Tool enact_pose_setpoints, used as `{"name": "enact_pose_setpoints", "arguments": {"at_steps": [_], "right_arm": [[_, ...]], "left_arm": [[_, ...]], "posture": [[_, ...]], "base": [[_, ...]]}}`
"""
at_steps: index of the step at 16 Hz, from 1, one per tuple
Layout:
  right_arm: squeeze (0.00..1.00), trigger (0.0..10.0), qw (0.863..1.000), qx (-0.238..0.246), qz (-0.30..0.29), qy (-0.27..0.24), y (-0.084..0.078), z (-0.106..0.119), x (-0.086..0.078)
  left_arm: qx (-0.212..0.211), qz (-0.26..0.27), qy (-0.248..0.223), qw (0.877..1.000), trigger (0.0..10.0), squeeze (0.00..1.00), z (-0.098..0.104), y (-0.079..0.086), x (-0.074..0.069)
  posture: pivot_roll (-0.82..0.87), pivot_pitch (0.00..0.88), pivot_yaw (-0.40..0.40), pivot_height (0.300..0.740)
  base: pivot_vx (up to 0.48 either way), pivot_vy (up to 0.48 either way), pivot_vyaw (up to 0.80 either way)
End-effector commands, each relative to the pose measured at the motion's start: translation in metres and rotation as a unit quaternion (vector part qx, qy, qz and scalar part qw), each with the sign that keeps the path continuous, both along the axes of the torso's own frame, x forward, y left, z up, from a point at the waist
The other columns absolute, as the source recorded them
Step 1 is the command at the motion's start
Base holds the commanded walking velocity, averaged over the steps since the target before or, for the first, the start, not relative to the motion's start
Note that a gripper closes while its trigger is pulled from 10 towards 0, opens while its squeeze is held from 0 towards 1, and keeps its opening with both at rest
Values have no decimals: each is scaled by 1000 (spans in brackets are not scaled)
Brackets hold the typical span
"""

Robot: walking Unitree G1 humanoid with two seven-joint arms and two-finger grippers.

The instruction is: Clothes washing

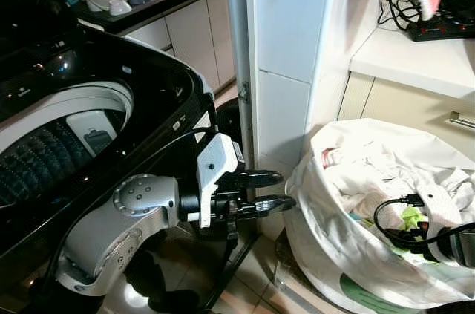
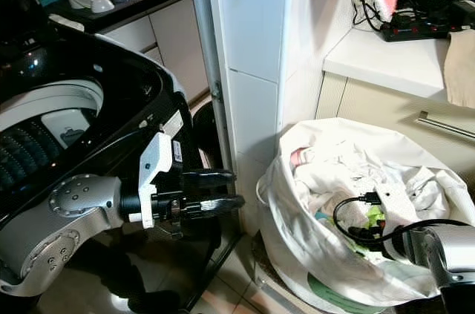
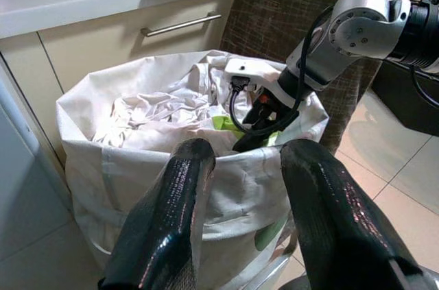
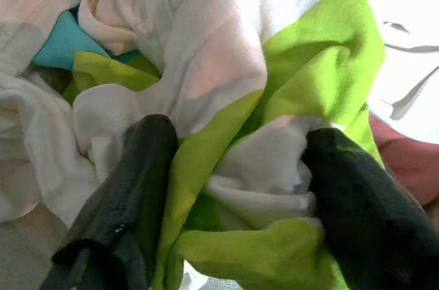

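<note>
The right gripper point(image 4: 236, 187) is down inside the laundry bag point(image 1: 326, 247), its two black fingers point(image 4: 130, 187) spread wide on either side of a bunched fold of green-and-white cloth point(image 4: 274, 98); they bracket it but have not yet pinched it. That cloth is soft and limp, light for its bulk, and tangled among the white garments point(image 3: 158, 108) around it (a teal piece point(image 4: 58, 43) and something pink lie close by), so a deep bite on the thick ridge between the fingers looks better than a nip at a loose edge, which would likely slip or drag neighbours along. The left gripper point(image 1: 271, 189) hangs empty, fingers parted, between the bag and the open washing machine point(image 1: 74, 128). Behind the bag runs a white counter point(image 1: 415, 58).
</note>
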State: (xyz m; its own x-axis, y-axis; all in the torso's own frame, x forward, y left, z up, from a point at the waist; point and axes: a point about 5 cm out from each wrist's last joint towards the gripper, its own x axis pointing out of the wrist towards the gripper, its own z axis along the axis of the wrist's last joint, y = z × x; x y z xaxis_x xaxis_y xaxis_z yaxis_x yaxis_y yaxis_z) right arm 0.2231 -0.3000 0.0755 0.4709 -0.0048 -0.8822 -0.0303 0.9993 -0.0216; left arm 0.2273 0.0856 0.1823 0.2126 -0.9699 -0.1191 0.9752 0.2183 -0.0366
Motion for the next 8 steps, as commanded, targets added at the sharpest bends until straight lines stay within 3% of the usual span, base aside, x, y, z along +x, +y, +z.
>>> {"name": "enact_pose_setpoints", "arguments": {"at_steps": [1, 8], "right_arm": [[0, 0, 1000, 10, 3, 1, 4, -1, -1], [0, 0, 1000, 27, 4, -4, 6, 0, -3]], "left_arm": [[5, -5, 2, 1000, 10000, 0, 1, 1, -2], [16, -14, 6, 1000, 10000, 0, 0, 2, -3]], "posture": [[-97, 0, 116, 740], [-97, 0, 120, 740]], "base": [[0, 0, 0], [0, 0, 0]]}}
